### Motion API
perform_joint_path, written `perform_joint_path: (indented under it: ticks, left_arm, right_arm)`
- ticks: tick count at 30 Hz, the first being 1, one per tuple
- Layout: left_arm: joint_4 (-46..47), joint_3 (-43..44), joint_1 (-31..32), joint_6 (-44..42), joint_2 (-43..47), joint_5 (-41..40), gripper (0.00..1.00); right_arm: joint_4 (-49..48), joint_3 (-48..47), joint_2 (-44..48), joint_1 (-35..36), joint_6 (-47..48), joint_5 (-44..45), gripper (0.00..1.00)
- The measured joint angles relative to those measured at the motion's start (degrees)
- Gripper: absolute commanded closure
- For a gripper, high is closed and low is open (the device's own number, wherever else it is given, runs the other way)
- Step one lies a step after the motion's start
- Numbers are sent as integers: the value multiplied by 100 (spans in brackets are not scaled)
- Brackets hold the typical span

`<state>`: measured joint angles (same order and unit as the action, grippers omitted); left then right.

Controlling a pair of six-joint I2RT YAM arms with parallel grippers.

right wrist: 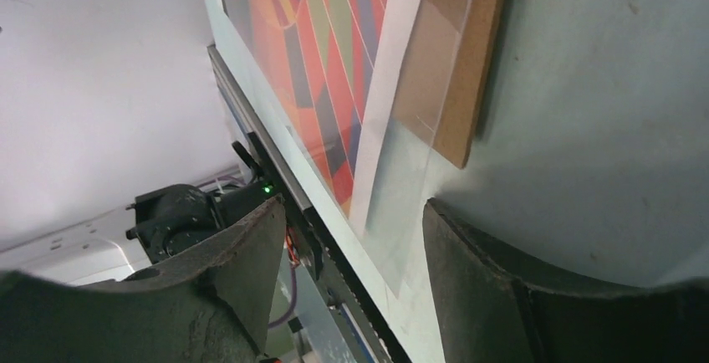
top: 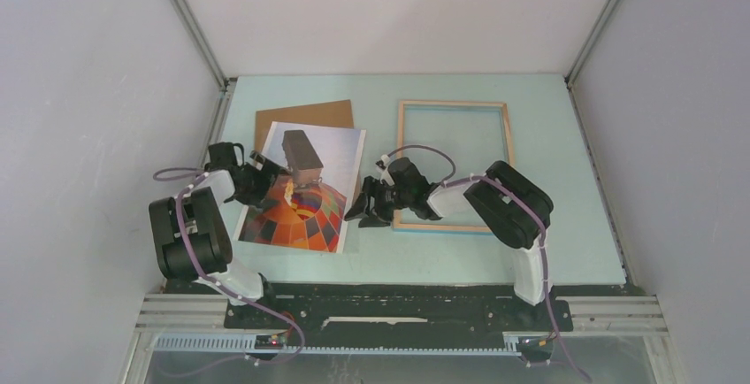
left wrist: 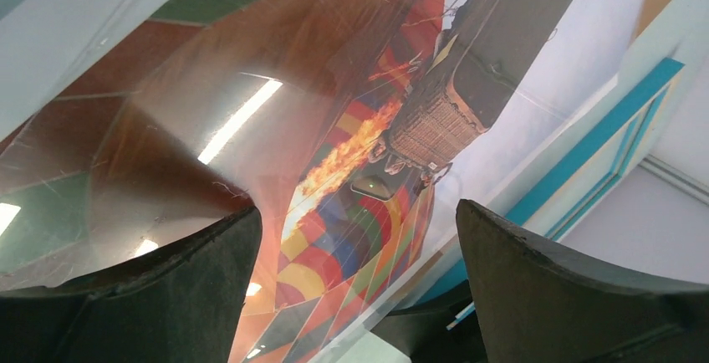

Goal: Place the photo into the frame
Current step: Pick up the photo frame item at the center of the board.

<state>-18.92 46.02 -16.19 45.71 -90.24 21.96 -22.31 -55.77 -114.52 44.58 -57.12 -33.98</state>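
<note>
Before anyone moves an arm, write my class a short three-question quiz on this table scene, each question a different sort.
1. True or false: the photo lies left of the frame, outside it.
2. What lies partly under the photo's far end? A) a brown board B) a blue cloth C) a second frame
3. Fill in: the left arm's jaws, over the photo, stand ____.

Key: 1 true; 2 A; 3 open.
</note>
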Motion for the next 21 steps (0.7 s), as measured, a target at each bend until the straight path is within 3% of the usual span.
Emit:
perform_joint_path:
  ticks: [6, 12, 21]
  left_arm:
    - [173, -109, -122, 153, -9, 210, 3]
    - [256, -164, -133, 190, 24, 247, 3]
    - [350, -205, -133, 188, 42, 313, 3]
  right_arm:
    - [-951, 66, -330, 70, -699, -17, 35]
    - [-1878, 448, -356, 76, -1292, -42, 46]
    - [-2229, 494, -177, 94, -1532, -9, 60]
